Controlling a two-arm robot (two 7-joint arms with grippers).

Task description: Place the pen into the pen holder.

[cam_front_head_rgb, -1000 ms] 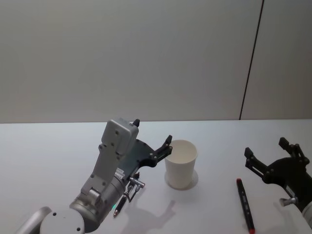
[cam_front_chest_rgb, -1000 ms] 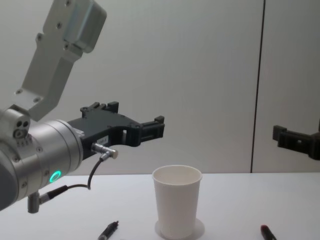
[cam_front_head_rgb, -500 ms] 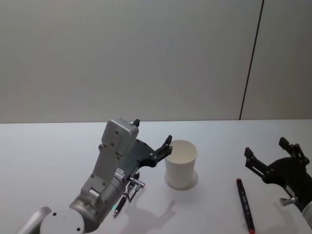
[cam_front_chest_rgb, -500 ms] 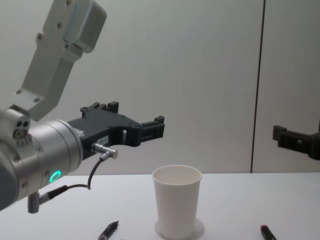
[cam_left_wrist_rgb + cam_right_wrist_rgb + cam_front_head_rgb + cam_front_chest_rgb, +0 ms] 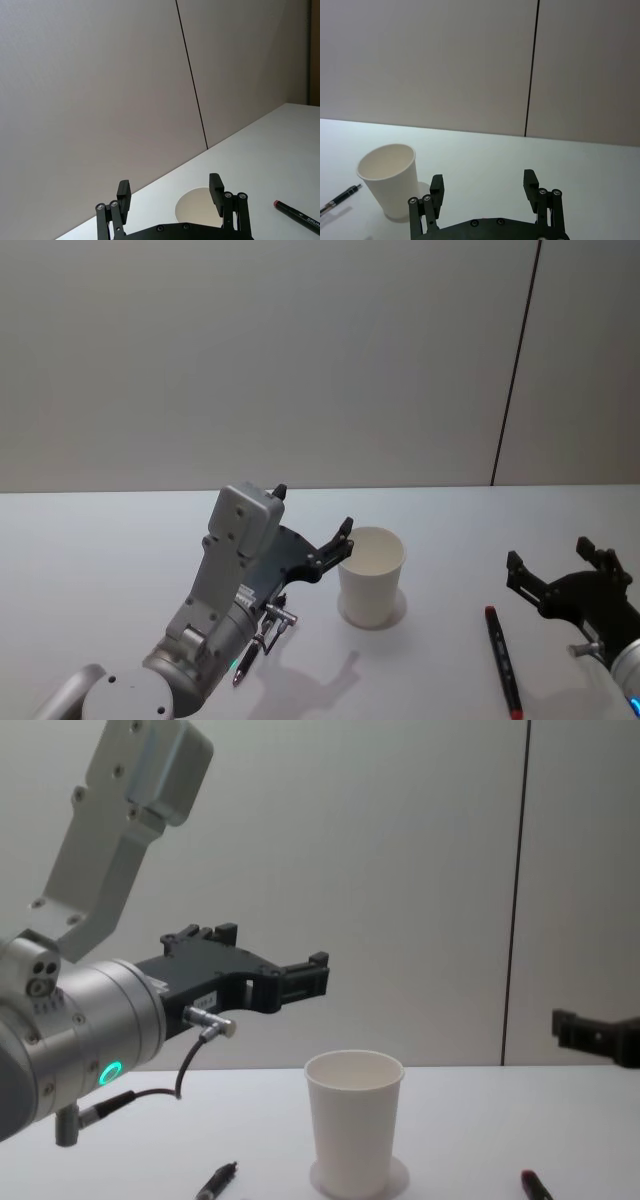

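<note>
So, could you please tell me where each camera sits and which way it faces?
Head: high, looking down at the cup; left tool and right tool show.
Chest: low, looking across the table; left arm looms large.
Left wrist: behind left tool, facing the cup.
Right wrist: behind right tool, sees the cup.
All share the cup.

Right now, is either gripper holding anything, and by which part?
Nothing is held. The left gripper and right gripper are both open and empty; the red-tipped pen and the black pen lie on the table.
</note>
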